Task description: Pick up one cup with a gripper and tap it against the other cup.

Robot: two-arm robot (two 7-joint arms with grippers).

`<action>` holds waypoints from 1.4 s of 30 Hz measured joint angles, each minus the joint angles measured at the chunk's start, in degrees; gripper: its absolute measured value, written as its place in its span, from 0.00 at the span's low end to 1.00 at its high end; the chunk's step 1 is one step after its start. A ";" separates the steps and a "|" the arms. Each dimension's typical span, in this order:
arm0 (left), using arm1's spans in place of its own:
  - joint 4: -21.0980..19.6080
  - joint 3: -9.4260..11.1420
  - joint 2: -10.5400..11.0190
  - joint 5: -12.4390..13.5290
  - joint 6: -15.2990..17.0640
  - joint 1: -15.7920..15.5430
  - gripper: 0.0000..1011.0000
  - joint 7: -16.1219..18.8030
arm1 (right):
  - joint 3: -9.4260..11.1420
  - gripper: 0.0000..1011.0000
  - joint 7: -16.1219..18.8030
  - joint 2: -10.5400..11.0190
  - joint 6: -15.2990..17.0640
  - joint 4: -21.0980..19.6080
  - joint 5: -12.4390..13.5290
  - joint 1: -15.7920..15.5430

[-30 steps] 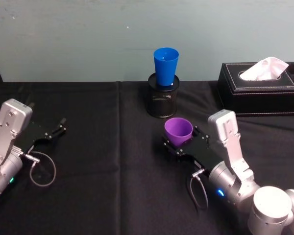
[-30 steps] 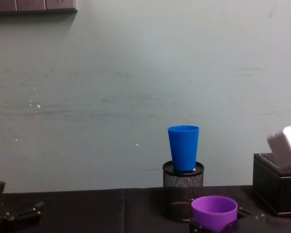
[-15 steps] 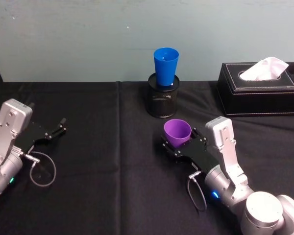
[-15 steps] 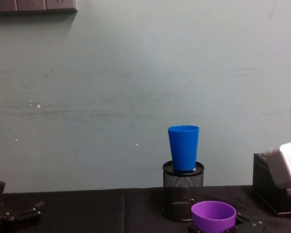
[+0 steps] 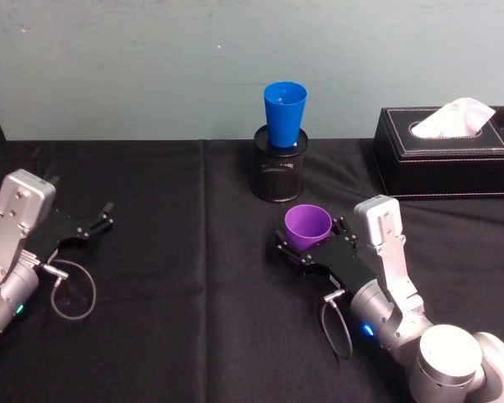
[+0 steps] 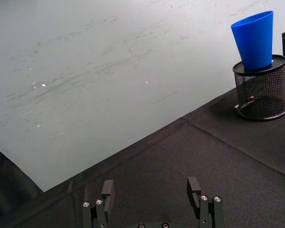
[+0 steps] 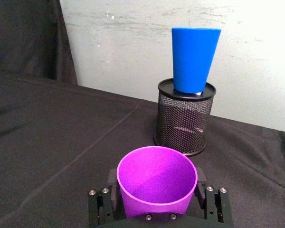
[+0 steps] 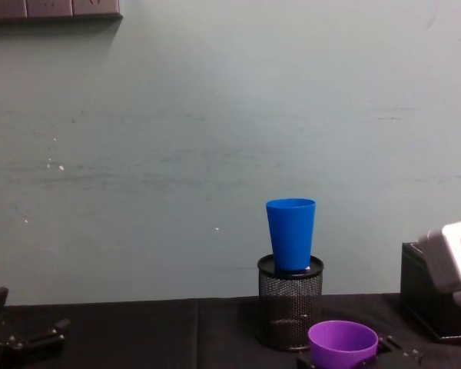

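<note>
Black mesh cylinder holder (image 5: pixel 279 172) upright at the back of a black tablecloth (image 5: pixel 168 252), black tissue box (image 5: pixel 446 151) right of the holder with white tissue (image 5: pixel 458 115) sticking up, pale green wall (image 5: pixel 151 59) behind the holder

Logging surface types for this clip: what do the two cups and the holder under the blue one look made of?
Purple cup, in the right pincer: likely plastic, smooth, evenly coloured, thin rim. Blue cup: same look, matte. Holder: black mesh, probably metal, its weave visible.

Tumbler (image 5: pixel 284 113) on mesh holder (image 5: pixel 279 172); cup (image 5: pixel 307 227) before it.
</note>
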 joint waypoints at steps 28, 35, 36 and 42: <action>0.00 0.00 0.00 0.00 0.00 0.00 0.99 0.00 | 4.36 0.99 -8.40 1.56 13.02 -17.70 -8.40 -2.92; 0.00 0.00 0.00 0.00 0.00 0.00 0.99 0.00 | 5.04 0.99 -11.41 0.96 13.95 -14.23 -12.74 -1.67; 0.00 0.00 0.00 0.00 0.00 0.00 0.99 0.00 | 5.04 0.99 -11.41 0.90 13.62 -13.74 -12.95 -1.51; 0.00 0.00 0.00 0.00 0.00 0.00 0.99 0.00 | 4.83 0.99 -11.29 0.77 11.80 -10.59 -14.93 -0.48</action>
